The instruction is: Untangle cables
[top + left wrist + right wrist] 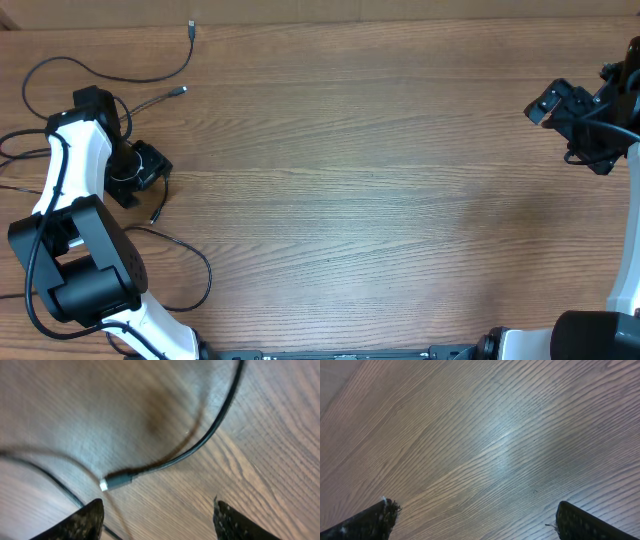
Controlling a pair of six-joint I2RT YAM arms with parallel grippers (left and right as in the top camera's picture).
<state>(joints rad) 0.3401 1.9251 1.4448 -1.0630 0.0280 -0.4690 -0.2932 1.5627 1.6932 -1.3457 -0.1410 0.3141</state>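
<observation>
Cables (190,30) are lying as loose black strands at the table's (380,180) left end, none bundled. One strand is curving in from the far edge, its plug there. A second is ending in a silvery tip (181,90) just beyond the left arm. A third is looping on the near side, close to the arm's base.

Left wrist view: one cord is sweeping down from the upper right, and its plug (117,481) is resting flat on the wood. A thinner strand (50,477) is crossing at the left.

Left gripper (157,520) is hovering over that plug with its fingers spread, pinching nothing.

Right gripper (552,103) is hanging at the table's far right end, well apart from the cables. Its fingers (370,522) are standing wide over bare wood.
</observation>
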